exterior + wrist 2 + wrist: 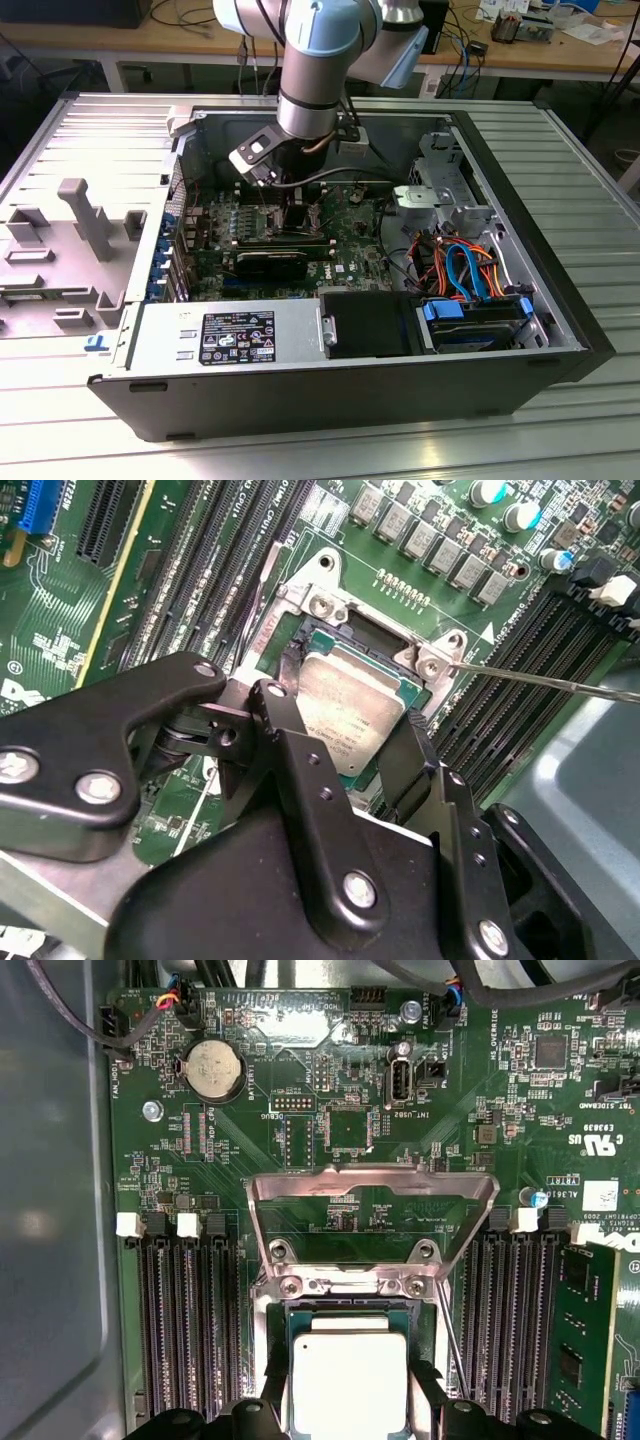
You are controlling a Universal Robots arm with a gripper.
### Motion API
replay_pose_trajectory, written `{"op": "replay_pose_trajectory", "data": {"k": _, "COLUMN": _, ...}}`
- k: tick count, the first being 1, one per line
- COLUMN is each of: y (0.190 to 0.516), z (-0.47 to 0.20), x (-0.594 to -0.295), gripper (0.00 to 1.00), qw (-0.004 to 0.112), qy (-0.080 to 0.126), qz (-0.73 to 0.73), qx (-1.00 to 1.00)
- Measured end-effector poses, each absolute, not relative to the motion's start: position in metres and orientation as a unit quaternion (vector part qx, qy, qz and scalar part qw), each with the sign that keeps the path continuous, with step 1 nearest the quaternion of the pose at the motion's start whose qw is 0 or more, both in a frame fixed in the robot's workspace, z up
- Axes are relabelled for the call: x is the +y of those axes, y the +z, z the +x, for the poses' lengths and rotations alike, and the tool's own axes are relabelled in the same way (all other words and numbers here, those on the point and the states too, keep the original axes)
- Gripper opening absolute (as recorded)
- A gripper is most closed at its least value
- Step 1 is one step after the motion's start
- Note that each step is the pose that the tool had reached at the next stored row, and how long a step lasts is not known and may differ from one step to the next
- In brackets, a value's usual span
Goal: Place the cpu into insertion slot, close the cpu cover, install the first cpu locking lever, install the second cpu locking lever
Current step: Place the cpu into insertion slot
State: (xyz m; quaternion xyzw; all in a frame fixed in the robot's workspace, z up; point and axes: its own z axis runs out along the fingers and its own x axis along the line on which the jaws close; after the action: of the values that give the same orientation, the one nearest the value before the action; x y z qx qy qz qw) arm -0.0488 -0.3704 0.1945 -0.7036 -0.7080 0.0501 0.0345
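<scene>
Exterior view: the arm (310, 70) reaches down into the open case (300, 400) lying on the ribbed worktop (600, 200), with cables (465, 265) bunched at the exterior view's right.

Second wrist view: the claw (345, 730) pinches the cpu (350, 705) by two opposite edges, silver face up, right over the insertion slot (322, 602).

First wrist view: the cpu cover (372, 1185) is flipped up and open, with memory slots (185, 1330) flanking both sides.

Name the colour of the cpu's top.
Dull silver-grey metal on the cpu; clearest in the second wrist view.
</scene>
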Motion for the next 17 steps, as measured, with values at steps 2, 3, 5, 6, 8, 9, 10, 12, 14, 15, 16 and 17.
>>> {"op": "replay_pose_trajectory", "data": {"k": 2, "y": 0.1946, "z": -0.0486, "x": -0.3705, "gripper": 0.55, "qw": 0.034, "qy": 0.050, "qz": -0.704, "qx": -0.708}}
{"op": "replay_pose_trajectory", "data": {"k": 3, "y": 0.1944, "z": -0.0485, "x": -0.3704, "gripper": 0.56, "qw": 0.034, "qy": 0.050, "qz": -0.704, "qx": -0.708}}
{"op": "replay_pose_trajectory", "data": {"k": 5, "y": 0.1943, "z": -0.0485, "x": -0.3703, "gripper": 0.61, "qw": 0.034, "qy": 0.050, "qz": -0.704, "qx": -0.708}}
{"op": "replay_pose_trajectory", "data": {"k": 6, "y": 0.1944, "z": -0.0484, "x": -0.3703, "gripper": 0.61, "qw": 0.034, "qy": 0.050, "qz": -0.704, "qx": -0.708}}
{"op": "replay_pose_trajectory", "data": {"k": 8, "y": 0.1944, "z": -0.0483, "x": -0.3705, "gripper": 0.61, "qw": 0.034, "qy": 0.050, "qz": -0.704, "qx": -0.708}}
{"op": "replay_pose_trajectory", "data": {"k": 9, "y": 0.1943, "z": -0.0483, "x": -0.3714, "gripper": 0.61, "qw": 0.034, "qy": 0.050, "qz": -0.703, "qx": -0.708}}
{"op": "replay_pose_trajectory", "data": {"k": 10, "y": 0.1943, "z": -0.0483, "x": -0.3723, "gripper": 0.61, "qw": 0.034, "qy": 0.050, "qz": -0.704, "qx": -0.708}}
{"op": "replay_pose_trajectory", "data": {"k": 12, "y": 0.1942, "z": -0.0483, "x": -0.3753, "gripper": 0.61, "qw": 0.034, "qy": 0.050, "qz": -0.704, "qx": -0.708}}
{"op": "replay_pose_trajectory", "data": {"k": 14, "y": 0.1940, "z": -0.0483, "x": -0.3784, "gripper": 0.61, "qw": 0.035, "qy": 0.049, "qz": -0.704, "qx": -0.708}}
{"op": "replay_pose_trajectory", "data": {"k": 15, "y": 0.1939, "z": -0.0482, "x": -0.3785, "gripper": 0.61, "qw": 0.035, "qy": 0.049, "qz": -0.704, "qx": -0.708}}
{"op": "replay_pose_trajectory", "data": {"k": 16, "y": 0.1939, "z": -0.0482, "x": -0.3785, "gripper": 0.61, "qw": 0.035, "qy": 0.049, "qz": -0.704, "qx": -0.708}}
{"op": "replay_pose_trajectory", "data": {"k": 17, "y": 0.1943, "z": -0.0483, "x": -0.3787, "gripper": 0.61, "qw": 0.035, "qy": 0.050, "qz": -0.704, "qx": -0.708}}
